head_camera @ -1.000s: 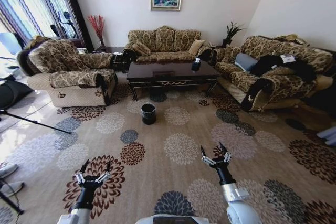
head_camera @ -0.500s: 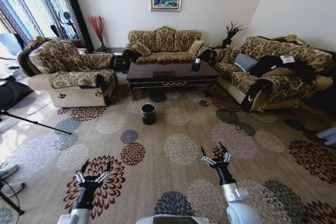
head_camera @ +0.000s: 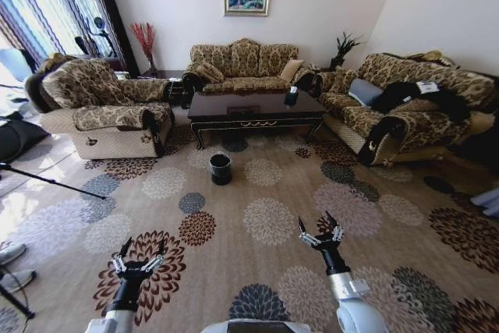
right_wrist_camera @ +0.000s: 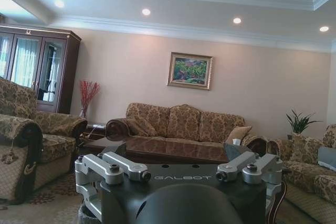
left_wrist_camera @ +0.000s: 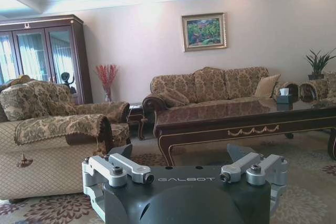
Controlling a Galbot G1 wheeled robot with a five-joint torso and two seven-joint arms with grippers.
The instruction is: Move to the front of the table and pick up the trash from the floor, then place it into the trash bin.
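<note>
The dark glossy table (head_camera: 257, 109) stands far ahead in front of the back sofa, and its gold-trimmed front edge faces me in the left wrist view (left_wrist_camera: 247, 121). A small black trash bin (head_camera: 221, 168) sits on the patterned floor (head_camera: 269, 220) just before the table. I cannot make out any trash on the carpet from this distance. My left gripper (head_camera: 140, 253) is raised at the near left, open and empty (left_wrist_camera: 181, 153). My right gripper (head_camera: 320, 224) is raised at the near right, also open and empty (right_wrist_camera: 176, 150).
An armchair (head_camera: 101, 107) flanks the table on the left and a long sofa (head_camera: 405, 107) on the right, with another sofa (head_camera: 245, 64) behind. A tripod leg (head_camera: 47, 179) and shoes (head_camera: 12, 267) lie at the left edge. Wide open carpet stretches between me and the bin.
</note>
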